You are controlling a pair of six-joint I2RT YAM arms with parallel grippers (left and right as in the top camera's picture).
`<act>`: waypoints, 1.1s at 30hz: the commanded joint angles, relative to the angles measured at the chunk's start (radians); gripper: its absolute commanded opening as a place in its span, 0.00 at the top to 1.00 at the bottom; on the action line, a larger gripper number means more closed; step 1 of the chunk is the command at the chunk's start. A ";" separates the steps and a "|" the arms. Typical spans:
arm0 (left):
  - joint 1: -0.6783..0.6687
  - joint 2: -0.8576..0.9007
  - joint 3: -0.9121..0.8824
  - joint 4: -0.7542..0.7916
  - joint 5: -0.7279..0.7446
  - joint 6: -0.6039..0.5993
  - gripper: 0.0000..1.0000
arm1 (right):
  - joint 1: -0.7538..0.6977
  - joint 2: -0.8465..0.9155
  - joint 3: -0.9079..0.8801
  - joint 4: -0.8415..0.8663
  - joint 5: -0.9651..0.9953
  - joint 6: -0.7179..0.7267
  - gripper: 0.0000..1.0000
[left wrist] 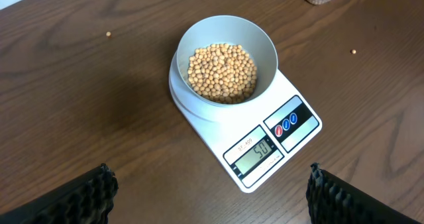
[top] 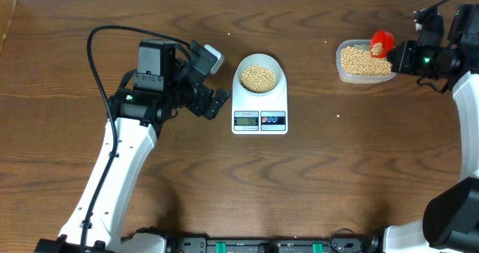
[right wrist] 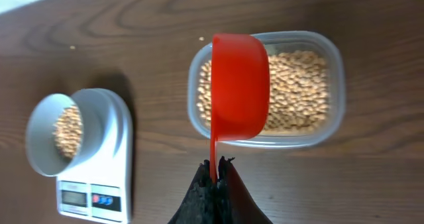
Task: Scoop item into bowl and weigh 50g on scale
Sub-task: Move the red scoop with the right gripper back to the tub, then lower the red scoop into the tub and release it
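The pale bowl (left wrist: 225, 29) stands on the round platform of the white scale (left wrist: 218, 134), and a shallow heap of tan beans (left wrist: 222, 71) covers its bottom. The scale's small grey display (left wrist: 255, 151) faces the near edge of the table (top: 337, 178) and appears to read 50, with the red and blue buttons just beside it. The left gripper (left wrist: 211, 177) hovers to the left of the scale, apart from it, with its two dark fingers spread wide and nothing between them. Well off to the right, the right gripper (right wrist: 215, 177) is clamped tight on the thin handle of a red scoop (right wrist: 240, 85). The cup of the scoop hangs over a clear plastic tub (right wrist: 334, 71) that holds more beans (right wrist: 298, 91). The scoop has some beans in it. A couple of stray beans (left wrist: 108, 33) lie loose on the wood.
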 commanded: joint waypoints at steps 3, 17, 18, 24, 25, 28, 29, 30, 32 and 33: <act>0.002 -0.002 -0.004 0.000 0.013 0.018 0.06 | 0.029 -0.017 0.001 -0.011 0.094 -0.080 0.99; 0.002 -0.002 -0.004 0.000 0.013 0.018 0.06 | 0.152 -0.017 0.000 -0.015 0.391 -0.096 0.99; 0.002 -0.002 -0.004 0.000 0.013 0.018 0.06 | 0.158 -0.017 0.000 -0.014 0.414 -0.096 0.99; 0.002 -0.002 -0.004 0.000 0.013 0.018 0.06 | 0.163 -0.017 0.000 -0.007 0.480 -0.096 0.99; 0.002 -0.002 -0.004 0.000 0.013 0.018 0.06 | 0.163 -0.017 0.000 -0.005 0.480 -0.096 0.99; 0.002 -0.002 -0.004 0.000 0.013 0.018 0.06 | 0.163 -0.017 0.000 0.000 0.473 -0.034 0.99; 0.002 -0.002 -0.004 0.000 0.013 0.018 0.06 | 0.163 -0.017 0.000 0.000 0.461 -0.010 0.99; 0.002 -0.002 -0.004 0.000 0.013 0.018 0.06 | 0.161 -0.017 0.000 -0.001 0.445 0.013 0.99; 0.002 -0.002 -0.004 0.000 0.013 0.018 0.06 | 0.161 -0.017 -0.003 0.000 0.417 0.041 0.99; 0.002 -0.002 -0.004 0.000 0.013 0.018 0.06 | 0.161 -0.017 -0.008 0.000 0.408 0.057 0.99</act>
